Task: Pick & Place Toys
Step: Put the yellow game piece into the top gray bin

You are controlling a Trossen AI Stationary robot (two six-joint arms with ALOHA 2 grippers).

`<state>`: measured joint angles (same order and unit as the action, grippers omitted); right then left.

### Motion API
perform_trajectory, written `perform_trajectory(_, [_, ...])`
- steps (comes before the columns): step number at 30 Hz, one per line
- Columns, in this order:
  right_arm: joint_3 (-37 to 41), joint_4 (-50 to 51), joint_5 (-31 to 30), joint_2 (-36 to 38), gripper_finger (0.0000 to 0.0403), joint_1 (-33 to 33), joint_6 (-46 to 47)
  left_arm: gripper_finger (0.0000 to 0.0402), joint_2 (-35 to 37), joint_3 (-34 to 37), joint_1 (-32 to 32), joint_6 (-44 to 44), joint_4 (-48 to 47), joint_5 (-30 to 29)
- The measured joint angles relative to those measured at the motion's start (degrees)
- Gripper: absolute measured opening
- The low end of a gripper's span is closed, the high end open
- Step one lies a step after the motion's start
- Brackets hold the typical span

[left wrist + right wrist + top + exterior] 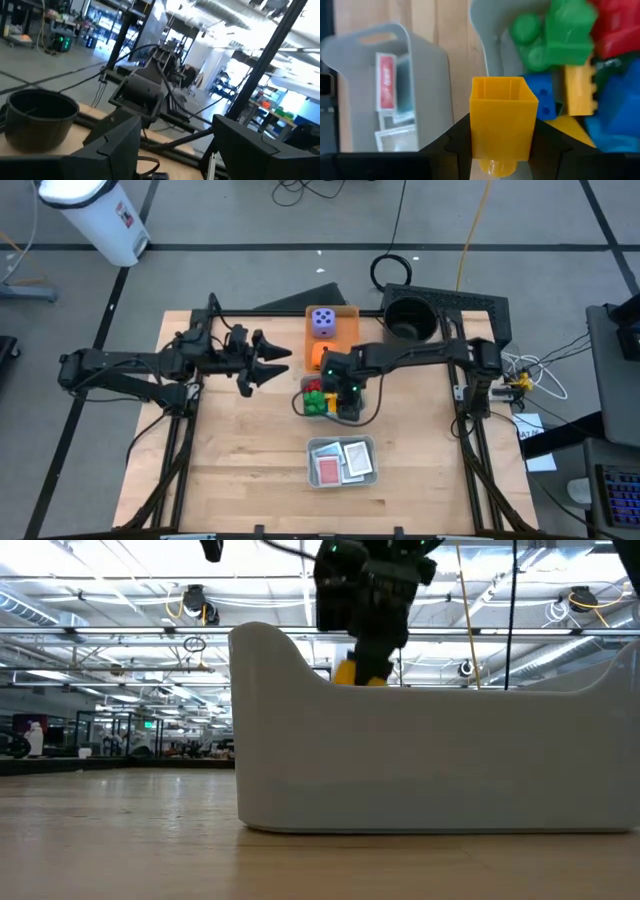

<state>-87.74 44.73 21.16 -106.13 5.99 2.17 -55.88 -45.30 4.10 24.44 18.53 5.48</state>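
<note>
One yellow brick (503, 122) is pinched by the right gripper (503, 145) over the brick tray (352, 412); cards (340, 462) are sorted, dice left at 12 o'clock; left gripper (252, 370) is spread.

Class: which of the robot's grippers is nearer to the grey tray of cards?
The right. The right gripper, shut on a yellow brick, hangs over the brick tray just beyond the card tray. The left gripper hovers open, farther away to the left.

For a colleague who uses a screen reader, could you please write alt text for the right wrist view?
The right gripper holds a yellow brick in its jaws, above the edge of a grey tray of green, blue, red and yellow bricks. Beside it on the wooden table is a second grey tray holding cards.
</note>
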Motion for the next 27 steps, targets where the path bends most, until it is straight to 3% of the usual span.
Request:
perform_trajectory(11, [0.07,6.3,-7.88,-3.76,0.0132,-1.23,-4.07,0.0251,-0.7,0.0,0.0,0.04,-0.79,0.01])
perform_trajectory(27, [0.39,3.33,-7.86,-3.75,0.0133,-1.23,-4.78,0.025,-0.74,0.0,0.0,0.03,-1.36,-0.01])
